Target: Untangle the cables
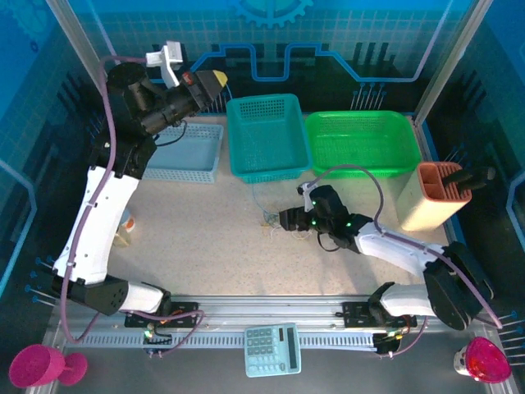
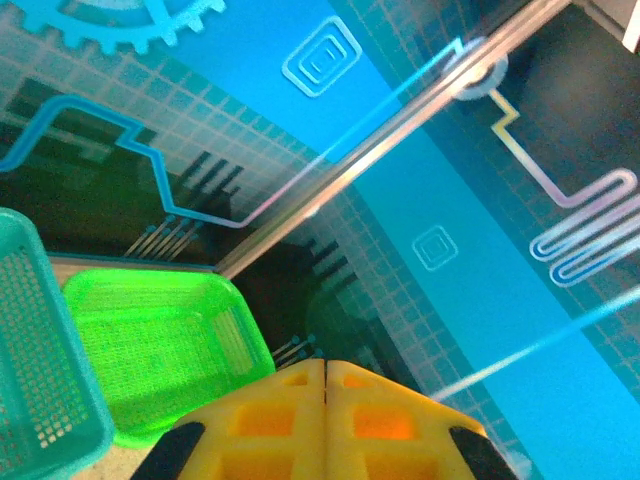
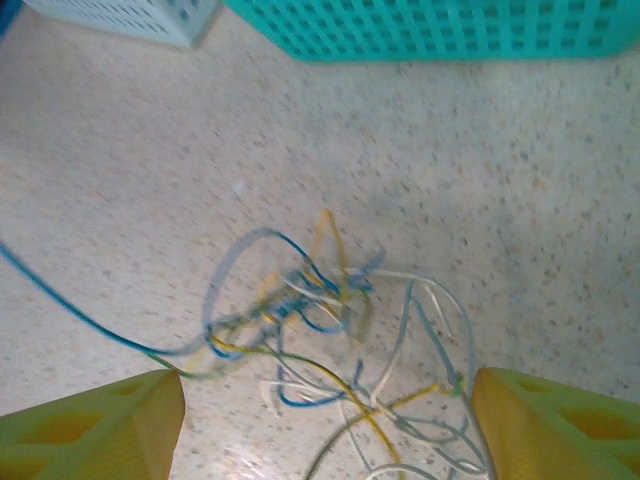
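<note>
The cables [image 3: 330, 330] lie in a loose tangle of blue, yellow, white and grey strands on the speckled table, partly blurred. My right gripper [image 3: 325, 425] is open just over them, its yellow fingers [image 3: 100, 430] wide apart on either side of the tangle. One blue strand trails off to the left. In the top view the cables [image 1: 264, 215] sit just left of the right gripper [image 1: 282, 220], in front of the teal basket. My left gripper [image 1: 216, 82] is raised high at the back left, its yellow fingertips [image 2: 300, 385] pressed together with a blue cable between them.
A teal basket [image 1: 267, 135], a green basket [image 1: 361, 141] and a pale blue basket [image 1: 189, 152] line the back of the table. An orange holder [image 1: 435, 195] stands at the right. A calculator [image 1: 273, 350] and two pink cups [image 1: 37, 365] sit at the near edge.
</note>
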